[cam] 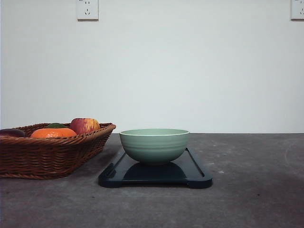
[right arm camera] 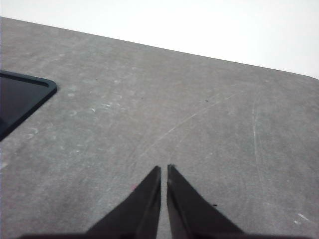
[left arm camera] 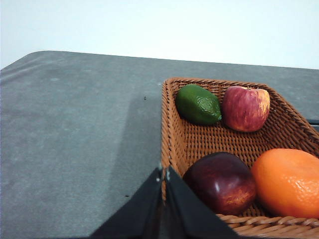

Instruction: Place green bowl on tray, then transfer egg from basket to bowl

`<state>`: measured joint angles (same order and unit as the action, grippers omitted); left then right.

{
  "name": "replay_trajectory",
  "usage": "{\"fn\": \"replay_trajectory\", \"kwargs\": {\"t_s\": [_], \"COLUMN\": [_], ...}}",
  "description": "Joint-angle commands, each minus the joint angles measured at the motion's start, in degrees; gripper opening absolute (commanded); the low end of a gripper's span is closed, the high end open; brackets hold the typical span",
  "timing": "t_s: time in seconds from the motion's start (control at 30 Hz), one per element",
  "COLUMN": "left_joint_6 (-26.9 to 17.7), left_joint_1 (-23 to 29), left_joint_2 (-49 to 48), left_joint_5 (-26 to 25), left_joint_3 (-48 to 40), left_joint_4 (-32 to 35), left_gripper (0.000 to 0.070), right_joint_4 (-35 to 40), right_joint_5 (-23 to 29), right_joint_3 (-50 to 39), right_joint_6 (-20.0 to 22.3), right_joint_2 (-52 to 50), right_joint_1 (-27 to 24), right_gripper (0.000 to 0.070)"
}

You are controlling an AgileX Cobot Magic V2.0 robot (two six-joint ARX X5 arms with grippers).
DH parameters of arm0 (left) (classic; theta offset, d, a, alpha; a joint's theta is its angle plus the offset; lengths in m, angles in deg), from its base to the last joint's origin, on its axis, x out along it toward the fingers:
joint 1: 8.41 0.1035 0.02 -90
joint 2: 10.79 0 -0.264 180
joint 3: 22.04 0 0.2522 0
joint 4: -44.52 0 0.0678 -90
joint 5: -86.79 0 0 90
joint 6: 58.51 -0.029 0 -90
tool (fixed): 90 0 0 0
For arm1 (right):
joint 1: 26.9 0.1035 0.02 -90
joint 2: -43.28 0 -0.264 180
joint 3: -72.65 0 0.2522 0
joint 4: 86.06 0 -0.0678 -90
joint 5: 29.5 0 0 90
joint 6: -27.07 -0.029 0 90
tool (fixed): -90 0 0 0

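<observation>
While the green bowl sits upright on the tray, roughly at its middle, the basket stands just to the left of the tray on the grey tabletop, its near corner close to the tray's edge but apart from it.

From the front, an orange, a red-and-yellow apple, something green behind the orange and a dark fruit at the left edge rise above the braided rim. The left wrist camera looks down into the basket and shows four pieces: a dark green avocado-like fruit touching the apple at the far end, and a dark red plum-like fruit beside the orange at the near end. I cannot make out an egg among them.

The left tool hangs over the basket's near rim with its black fingers pressed together, nothing between them.

The right tool is over bare tabletop, well to the side of the tray's rounded corner, its fingers nearly touching with only a thin slit between them, holding nothing.
</observation>
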<state>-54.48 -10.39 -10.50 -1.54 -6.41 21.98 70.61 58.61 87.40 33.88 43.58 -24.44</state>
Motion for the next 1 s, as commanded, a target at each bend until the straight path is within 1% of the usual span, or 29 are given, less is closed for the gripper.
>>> {"fn": "replay_trajectory", "kwargs": {"t_s": [0.0, 0.97], "left_joint_6": [-0.37, -0.39], "left_joint_1": [0.11, 0.11], "left_joint_2": [-0.11, -0.11], "left_joint_5": [0.24, 0.24], "left_joint_3": [-1.09, -1.09], "left_joint_4": [0.72, 0.7], "left_gripper": [0.0, 0.0], "right_joint_4": [0.72, 0.72], "right_joint_5": [0.04, 0.04], "right_joint_3": [-0.31, -0.31], "right_joint_6": [-0.76, -0.76], "right_joint_2": [-0.09, -0.09], "right_joint_1": [-0.02, -0.02], "right_gripper": [0.0015, 0.0015]}}
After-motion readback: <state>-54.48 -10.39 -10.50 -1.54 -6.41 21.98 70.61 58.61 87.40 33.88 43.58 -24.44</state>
